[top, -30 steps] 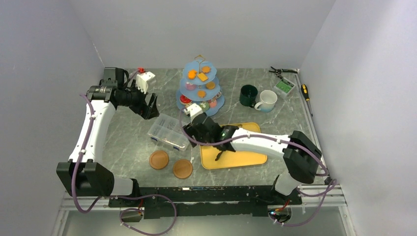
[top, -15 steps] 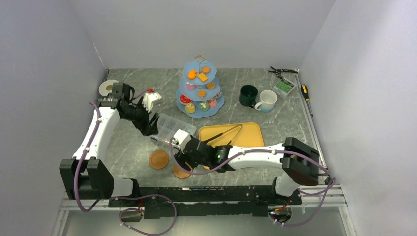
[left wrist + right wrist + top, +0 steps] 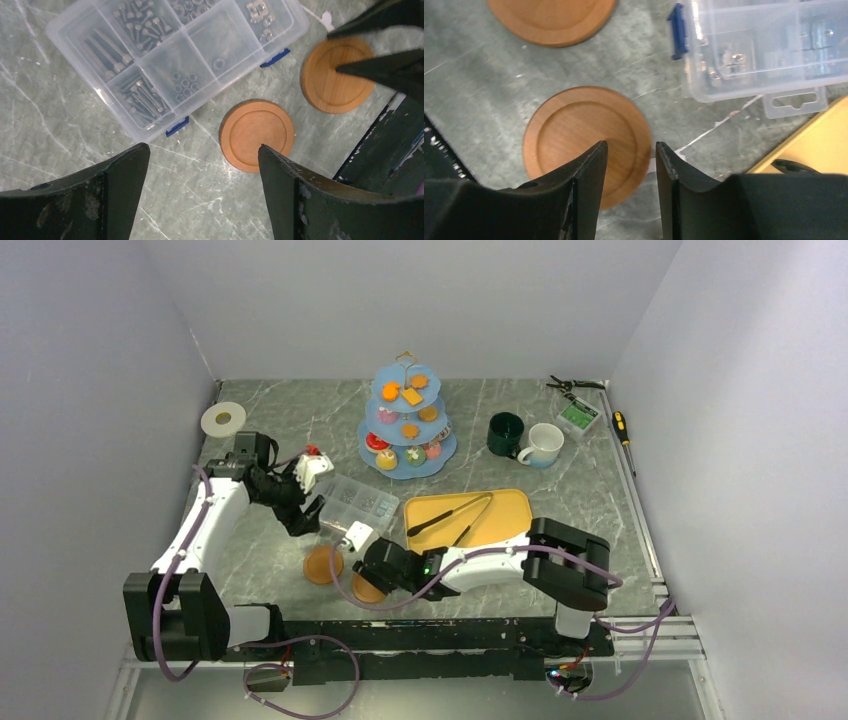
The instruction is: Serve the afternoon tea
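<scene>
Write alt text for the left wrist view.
The open left gripper faces a wooden coaster on the marble table. A second coaster lies upper right beneath the right gripper, and a clear box of screws upper left.

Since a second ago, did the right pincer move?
Yes. The right pincer left the yellow tray, going left and toward the near edge, over a wooden coaster.

a light-blue three-tier stand with a gold loop stands upright at the far middle, small colourful toy treats on every tier. to its right a dark-green mug and a white mug stand upright, side by side.
</scene>
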You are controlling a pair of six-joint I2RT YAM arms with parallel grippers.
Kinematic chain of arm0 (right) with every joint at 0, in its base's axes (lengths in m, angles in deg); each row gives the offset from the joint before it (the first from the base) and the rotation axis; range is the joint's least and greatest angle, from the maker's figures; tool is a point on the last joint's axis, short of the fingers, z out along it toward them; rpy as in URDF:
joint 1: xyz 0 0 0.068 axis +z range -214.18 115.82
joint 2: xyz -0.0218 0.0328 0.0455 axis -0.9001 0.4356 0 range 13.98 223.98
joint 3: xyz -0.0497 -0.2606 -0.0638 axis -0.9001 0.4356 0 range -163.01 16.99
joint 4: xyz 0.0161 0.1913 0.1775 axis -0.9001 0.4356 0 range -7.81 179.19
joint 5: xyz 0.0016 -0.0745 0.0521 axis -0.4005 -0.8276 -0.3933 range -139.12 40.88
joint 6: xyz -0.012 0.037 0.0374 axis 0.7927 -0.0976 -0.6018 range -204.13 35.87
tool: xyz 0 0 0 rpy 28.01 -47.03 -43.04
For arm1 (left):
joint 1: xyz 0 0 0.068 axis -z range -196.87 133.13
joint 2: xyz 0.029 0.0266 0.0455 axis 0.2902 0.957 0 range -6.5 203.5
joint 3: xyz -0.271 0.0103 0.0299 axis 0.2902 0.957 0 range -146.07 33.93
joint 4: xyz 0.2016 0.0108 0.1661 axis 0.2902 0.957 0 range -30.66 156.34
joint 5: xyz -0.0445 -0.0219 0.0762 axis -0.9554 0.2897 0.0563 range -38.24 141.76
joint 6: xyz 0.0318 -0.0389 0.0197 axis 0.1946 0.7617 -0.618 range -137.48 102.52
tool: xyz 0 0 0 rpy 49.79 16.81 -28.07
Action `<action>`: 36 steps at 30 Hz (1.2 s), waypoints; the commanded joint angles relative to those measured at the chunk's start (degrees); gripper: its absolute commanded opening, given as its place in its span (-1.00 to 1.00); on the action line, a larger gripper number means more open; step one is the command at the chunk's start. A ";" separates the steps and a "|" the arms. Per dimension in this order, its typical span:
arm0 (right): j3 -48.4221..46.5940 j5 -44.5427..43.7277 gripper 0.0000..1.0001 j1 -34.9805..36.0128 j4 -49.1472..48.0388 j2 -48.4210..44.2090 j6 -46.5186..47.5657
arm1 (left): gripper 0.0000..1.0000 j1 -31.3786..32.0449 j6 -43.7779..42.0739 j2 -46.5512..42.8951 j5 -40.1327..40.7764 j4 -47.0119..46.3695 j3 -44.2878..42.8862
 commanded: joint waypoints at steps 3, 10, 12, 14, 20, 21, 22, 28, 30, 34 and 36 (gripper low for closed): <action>2.17 -1.81 -0.16 -4.52 -2.18 0.89 -0.67 | 0.69 -0.16 -9.88 -1.27 -0.14 -3.54 6.24; 5.88 -2.12 -0.19 -10.18 -3.46 -1.73 -1.42 | 0.66 -0.16 -17.68 -3.93 1.44 -5.43 12.15; 5.66 -2.97 -0.19 -10.90 -2.74 -2.16 -0.74 | 0.66 -0.16 -19.02 -4.19 1.08 -5.86 13.16; 5.48 -3.73 -0.20 -11.75 -1.72 -2.29 -0.48 | 0.65 -0.04 -20.65 -3.99 0.73 -5.98 14.06; 7.95 -5.20 -0.21 -14.90 0.10 -5.15 -1.52 | 0.62 1.74 -25.00 -2.77 2.78 -8.31 17.05; 8.50 -5.67 -0.21 -15.34 0.61 -5.55 -1.93 | 0.60 2.48 -25.57 -2.33 3.60 -8.94 17.93; 9.05 -5.94 -0.22 -15.87 1.05 -6.07 -2.35 | 0.58 3.50 -25.88 -1.71 4.31 -9.67 18.25; 13.10 -8.07 -0.24 -17.76 3.37 -10.02 -5.61 | 0.44 7.06 -23.39 1.22 6.47 -14.45 18.39; 14.62 -8.76 -0.24 -17.94 3.97 -11.56 -6.56 | 0.36 8.05 -22.29 1.71 7.05 -15.25 18.51; 15.41 -8.64 -0.24 -18.04 4.55 -14.08 -8.17 | 0.22 9.70 -21.59 1.74 8.34 -16.10 20.34; 14.72 -8.87 -0.24 -18.00 6.38 -14.67 -8.31 | 0.18 10.52 -21.07 1.31 8.32 -16.39 21.41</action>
